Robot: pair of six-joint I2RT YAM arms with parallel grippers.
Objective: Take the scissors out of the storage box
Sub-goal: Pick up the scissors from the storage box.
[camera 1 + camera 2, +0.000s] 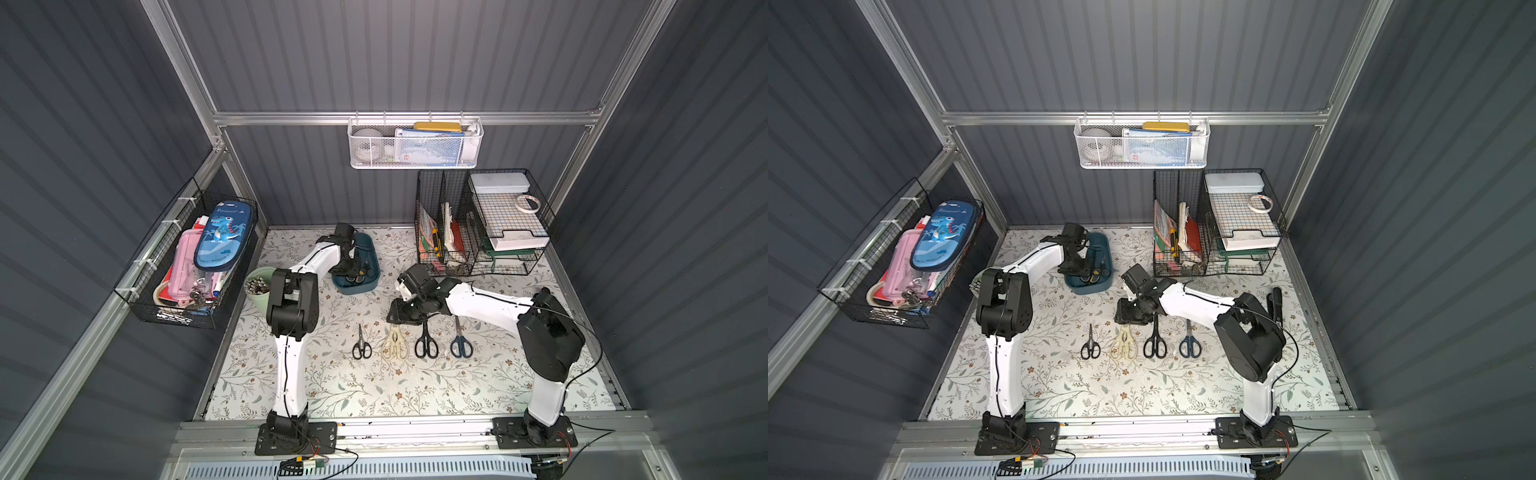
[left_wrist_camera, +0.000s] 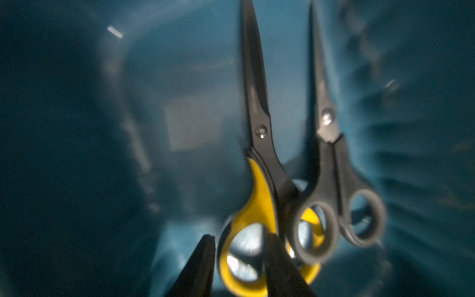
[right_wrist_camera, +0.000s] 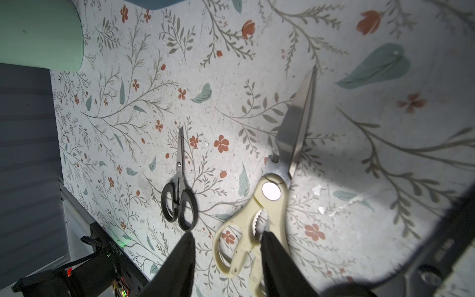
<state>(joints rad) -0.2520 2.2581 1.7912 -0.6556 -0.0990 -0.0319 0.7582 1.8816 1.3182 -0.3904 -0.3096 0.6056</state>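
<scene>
My left wrist camera looks inside the storage box (image 2: pixel 180 77). Two pairs lie there side by side with their blades pointing the same way: the yellow-and-black scissors (image 2: pixel 259 133) and a grey-black pair (image 2: pixel 326 144) whose handle overlaps the yellow one. My left pincer (image 2: pixel 240 235) straddles one bow of the yellow handle, one finger outside it and one over the loop. The picture is blurred, so I cannot tell whether the pads press it. In both top views my arm hides part of the box, which stands toward the back of the table (image 1: pixel 374 386). Four more pairs lie in a row on the table, handles toward my bases: the small black pair (image 1: pixel 361 348), cream pair (image 1: pixel 394 349), black pair (image 1: pixel 426 345) and dark blue pair (image 1: pixel 461 345). That makes six pairs. My right pincer (image 3: pixel 228 232) hangs with jaws apart, gripping nothing, over the cream pair, and only the right wrist camera shows its fingers by that handle. A green cup (image 1: pixel 258 291) near the box holds small grey pieces.
</scene>
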